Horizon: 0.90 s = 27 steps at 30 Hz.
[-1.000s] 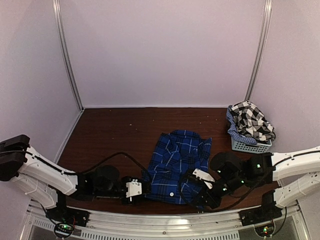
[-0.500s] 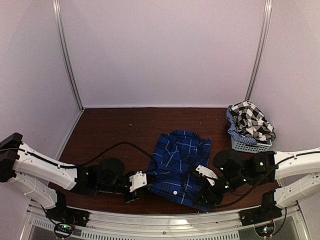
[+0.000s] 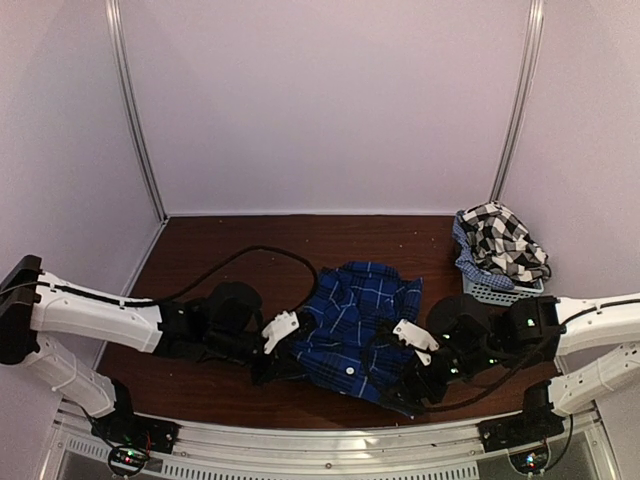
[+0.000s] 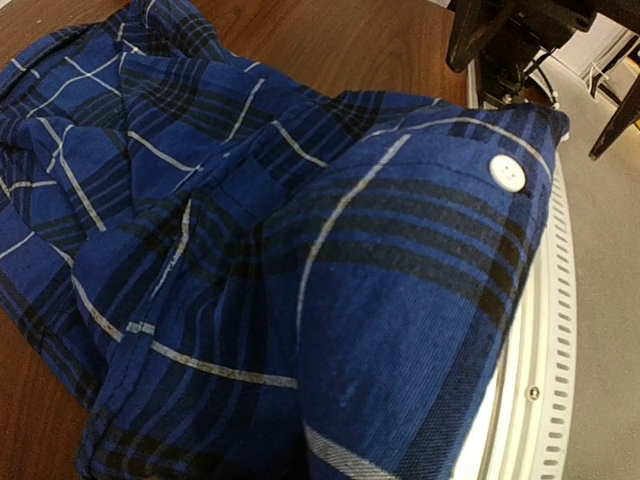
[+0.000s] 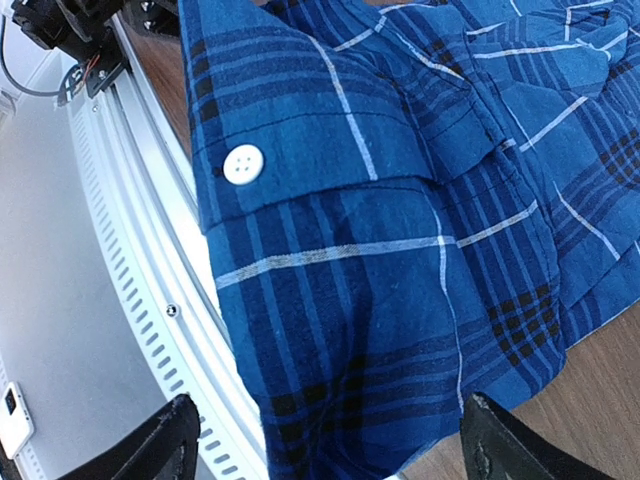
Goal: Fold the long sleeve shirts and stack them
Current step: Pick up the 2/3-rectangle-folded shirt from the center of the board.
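The royal-blue plaid cloth shirt with white buttons [image 3: 362, 308] lies crumpled on the dark brown wooden table [image 3: 225, 250], near its front edge and between the two arms. The left gripper [image 3: 288, 330] is closed on the left edge of this shirt, while the right gripper [image 5: 328, 425] stands wide open over its right hem. The black-and-white checked cloth shirt [image 3: 505, 243] sits heaped in the small pale plastic mesh basket [image 3: 495, 293] at the far right.

Front-centre, blue plaid shirt [image 3: 355, 320] crumpled; checked shirt [image 3: 503, 243] bunched far right.
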Each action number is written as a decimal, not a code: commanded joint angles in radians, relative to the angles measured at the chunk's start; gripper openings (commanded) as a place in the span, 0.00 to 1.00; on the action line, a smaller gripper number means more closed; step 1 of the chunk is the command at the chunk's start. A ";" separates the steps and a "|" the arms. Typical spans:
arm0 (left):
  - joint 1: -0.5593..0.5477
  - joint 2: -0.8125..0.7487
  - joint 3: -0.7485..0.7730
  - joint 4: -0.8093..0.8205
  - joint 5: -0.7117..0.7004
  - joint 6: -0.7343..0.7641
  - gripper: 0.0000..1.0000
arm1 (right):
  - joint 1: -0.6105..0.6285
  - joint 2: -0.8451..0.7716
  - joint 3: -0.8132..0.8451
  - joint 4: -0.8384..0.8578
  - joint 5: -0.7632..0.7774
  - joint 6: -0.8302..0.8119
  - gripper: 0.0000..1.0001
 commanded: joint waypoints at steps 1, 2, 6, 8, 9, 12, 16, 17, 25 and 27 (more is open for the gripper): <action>0.018 -0.049 0.053 -0.002 0.115 -0.077 0.00 | 0.045 0.036 0.047 -0.048 0.104 0.004 0.91; 0.022 -0.053 0.058 -0.029 0.122 -0.085 0.00 | 0.056 0.054 0.052 -0.050 0.106 0.000 0.91; 0.034 -0.061 0.086 -0.075 0.136 -0.100 0.00 | 0.101 0.101 0.072 -0.046 0.131 -0.006 0.91; 0.039 -0.063 0.095 -0.086 0.157 -0.102 0.00 | 0.117 0.124 0.088 -0.053 0.160 -0.007 0.90; 0.039 -0.065 0.096 -0.087 0.172 -0.102 0.00 | 0.124 0.137 0.097 -0.063 0.173 -0.006 0.89; 0.041 -0.077 0.098 -0.102 0.188 -0.104 0.00 | 0.134 0.166 0.119 -0.078 0.203 -0.013 0.78; 0.041 -0.098 0.090 -0.135 0.186 -0.134 0.00 | 0.139 0.176 0.127 -0.067 0.169 -0.025 0.50; 0.041 -0.106 0.084 -0.146 0.188 -0.146 0.00 | 0.140 0.175 0.125 -0.059 0.148 -0.027 0.41; 0.030 -0.224 -0.002 -0.242 0.257 -0.290 0.00 | 0.163 0.154 0.081 0.044 -0.011 0.005 0.00; 0.012 -0.250 -0.013 -0.275 0.282 -0.315 0.00 | 0.165 0.134 0.061 0.092 -0.072 0.021 0.00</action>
